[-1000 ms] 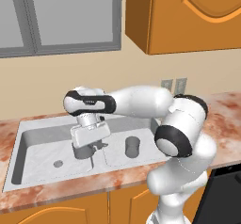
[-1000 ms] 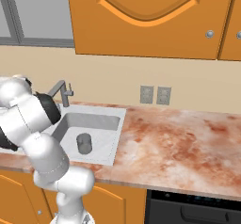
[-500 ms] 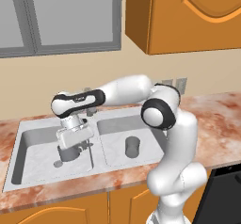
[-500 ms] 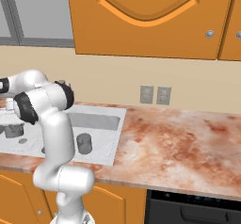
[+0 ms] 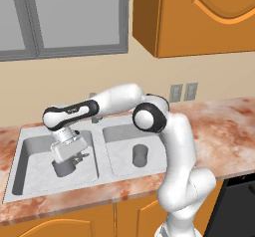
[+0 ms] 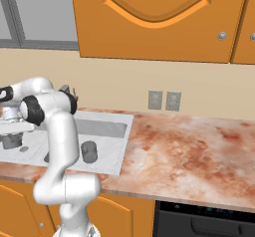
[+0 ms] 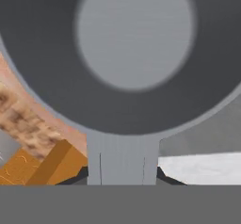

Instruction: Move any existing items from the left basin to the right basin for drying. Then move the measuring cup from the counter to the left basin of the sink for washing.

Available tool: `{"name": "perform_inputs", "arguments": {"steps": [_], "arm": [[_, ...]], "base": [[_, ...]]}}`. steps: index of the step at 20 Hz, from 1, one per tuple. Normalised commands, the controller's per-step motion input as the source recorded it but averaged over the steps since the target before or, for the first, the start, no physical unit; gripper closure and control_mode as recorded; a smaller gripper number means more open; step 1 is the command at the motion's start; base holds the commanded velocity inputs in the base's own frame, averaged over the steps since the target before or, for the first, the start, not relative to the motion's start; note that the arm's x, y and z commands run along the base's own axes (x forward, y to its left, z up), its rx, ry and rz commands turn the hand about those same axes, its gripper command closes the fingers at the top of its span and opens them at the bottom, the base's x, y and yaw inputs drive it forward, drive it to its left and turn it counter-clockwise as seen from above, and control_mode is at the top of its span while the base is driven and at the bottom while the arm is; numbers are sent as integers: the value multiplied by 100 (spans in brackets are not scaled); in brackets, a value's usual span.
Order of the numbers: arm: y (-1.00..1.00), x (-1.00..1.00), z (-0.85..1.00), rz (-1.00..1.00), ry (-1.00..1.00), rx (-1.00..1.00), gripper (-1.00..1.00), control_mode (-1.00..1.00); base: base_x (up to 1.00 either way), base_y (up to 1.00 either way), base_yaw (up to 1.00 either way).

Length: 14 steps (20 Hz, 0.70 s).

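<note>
My gripper [image 5: 69, 157] is shut on the stick handle of the measuring cup [image 5: 62, 169], a dark grey-blue round cup that it holds low inside the left basin [image 5: 29, 167]. In the hand view I look straight into the measuring cup [image 7: 134, 49], and its handle runs down between the fingertips of the gripper [image 7: 122, 175]. From the right base view the measuring cup [image 6: 11, 141] hangs at the far left under the gripper [image 6: 13, 130]. The dark grey tumbler [image 5: 140, 155] stands upright in the right basin [image 5: 118, 132]; the same tumbler [image 6: 89, 152] shows beside my arm in the right base view.
The mottled counter [image 5: 219, 131] stretches to the right of the sink, with two wall outlets [image 5: 182, 91] above it. Orange cabinets hang overhead. A dark appliance front [image 5: 235, 206] sits at the lower right. My forearm spans both basins and hides most of the faucet.
The arm has swung left from over the sink's divider into the left basin, carrying the measuring cup with it. The tumbler has stayed in the right basin.
</note>
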Motion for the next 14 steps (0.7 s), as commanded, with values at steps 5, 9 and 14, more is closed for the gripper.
{"name": "perform_inputs", "arguments": {"steps": [5, 9, 14], "arm": [[24, 43, -26, 4, 0, 0, 100, -100], [20, 41, -21, 3, 0, 1, 100, -100], [9, 34, -17, 2, 0, 4, 100, -100]], "base": [[0, 0, 0], [0, 0, 0], [0, 0, 0]]}}
